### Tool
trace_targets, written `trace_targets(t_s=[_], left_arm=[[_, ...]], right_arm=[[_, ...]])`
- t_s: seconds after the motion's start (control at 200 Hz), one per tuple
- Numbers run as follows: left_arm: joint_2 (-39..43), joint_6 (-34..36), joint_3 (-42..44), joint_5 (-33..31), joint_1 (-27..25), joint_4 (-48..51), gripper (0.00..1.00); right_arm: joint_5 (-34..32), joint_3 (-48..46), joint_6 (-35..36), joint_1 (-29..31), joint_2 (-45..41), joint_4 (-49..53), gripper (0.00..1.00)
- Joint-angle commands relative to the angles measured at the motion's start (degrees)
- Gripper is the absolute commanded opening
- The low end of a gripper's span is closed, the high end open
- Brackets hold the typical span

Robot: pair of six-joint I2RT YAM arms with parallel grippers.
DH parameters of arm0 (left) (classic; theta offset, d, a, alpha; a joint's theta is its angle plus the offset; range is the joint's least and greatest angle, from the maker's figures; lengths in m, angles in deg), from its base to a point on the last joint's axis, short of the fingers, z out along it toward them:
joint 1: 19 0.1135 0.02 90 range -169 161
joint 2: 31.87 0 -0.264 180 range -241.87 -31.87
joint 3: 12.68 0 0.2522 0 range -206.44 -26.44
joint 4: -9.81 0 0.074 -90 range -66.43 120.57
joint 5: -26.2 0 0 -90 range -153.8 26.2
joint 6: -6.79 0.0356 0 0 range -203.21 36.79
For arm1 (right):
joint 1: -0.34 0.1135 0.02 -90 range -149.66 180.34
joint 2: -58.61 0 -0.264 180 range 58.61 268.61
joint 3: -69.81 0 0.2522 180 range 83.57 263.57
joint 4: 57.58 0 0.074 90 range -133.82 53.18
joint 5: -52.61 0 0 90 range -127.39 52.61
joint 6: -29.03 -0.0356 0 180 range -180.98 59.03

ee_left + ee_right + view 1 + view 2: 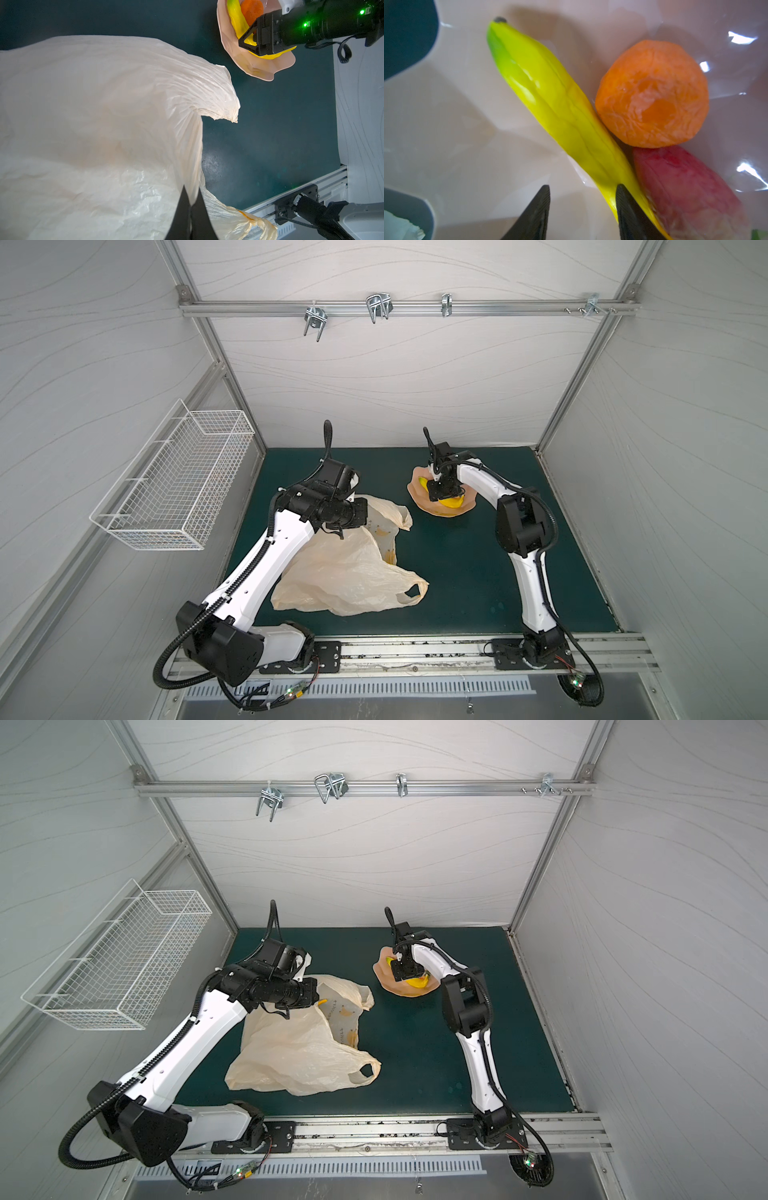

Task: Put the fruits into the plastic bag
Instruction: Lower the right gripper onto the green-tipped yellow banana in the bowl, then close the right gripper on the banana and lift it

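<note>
We are starting from the fruits: a yellow banana (560, 116), an orange (652, 93) touching it and a red strawberry (685, 191) touching both are lying in the pink bowl (446, 124), well apart from the plastic bag (345, 572) that is sprawling on the green mat (457, 572). We are judging the step in hand to be a pick. The right gripper (583, 191) is hanging low inside the bowl with its jaws partly spread, 1 finger lying over the banana's lower end, and nothing is being clamped yet. The next move is calling for both fingers to straddle the banana without nudging the orange, then for a carry across to the bag. The left gripper (191, 199) is pinching the bag's rim with its jaws closed tight, holding the mouth up. Only the left wrist view is showing that pinch, which the arm is hiding in both top views. Only the right wrist view is showing the finger placement, and the top views are showing the gap between bowl and bag.
</note>
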Motion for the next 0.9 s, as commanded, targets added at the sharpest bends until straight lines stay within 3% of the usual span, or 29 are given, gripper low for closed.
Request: trace_targets(t_s=[0.0, 0.475, 0.895], left_arm=[[1.37, 1.14, -1.48, -1.00, 0.04, 0.35, 0.00], [0.79, 1.03, -1.43, -0.51, 0.03, -0.13, 0.00], [0.76, 1.03, -1.08, -0.77, 0.04, 0.12, 0.00]], right_arm=[[-0.56, 0.91, 0.69, -0.38, 1.34, 2.20, 0.52], [-4.47, 3.03, 2.30, -0.39, 1.04, 1.97, 0.66], [-1.88, 5.70, 2.90, -0.46, 5.04, 3.41, 0.62]])
